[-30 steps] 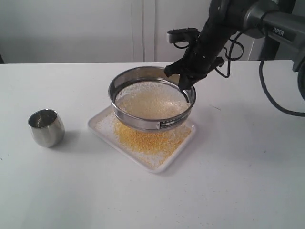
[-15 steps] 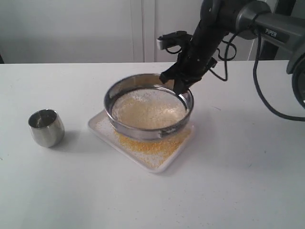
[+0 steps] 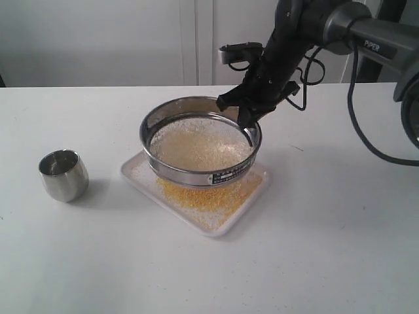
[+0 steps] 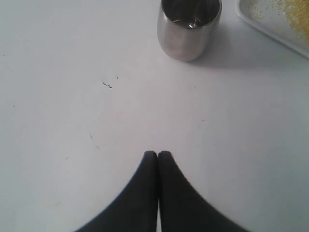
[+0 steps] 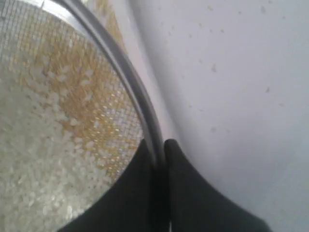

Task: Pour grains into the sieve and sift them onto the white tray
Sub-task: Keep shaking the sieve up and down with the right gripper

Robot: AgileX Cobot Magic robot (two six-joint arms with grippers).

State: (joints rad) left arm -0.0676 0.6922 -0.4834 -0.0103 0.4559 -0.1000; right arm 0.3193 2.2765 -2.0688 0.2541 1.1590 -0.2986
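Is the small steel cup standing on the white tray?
No, the steel cup stands upright on the table, apart from the white tray.

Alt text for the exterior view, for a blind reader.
The right gripper grips the rim of the sieve, holding it over the white tray, where fine yellow grains lie. A steel cup stands apart, on the table.

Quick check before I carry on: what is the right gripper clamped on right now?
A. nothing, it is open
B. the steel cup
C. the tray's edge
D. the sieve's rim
D: in the right wrist view the right gripper pinches the wall of the sieve, with one finger inside over the mesh and one outside.
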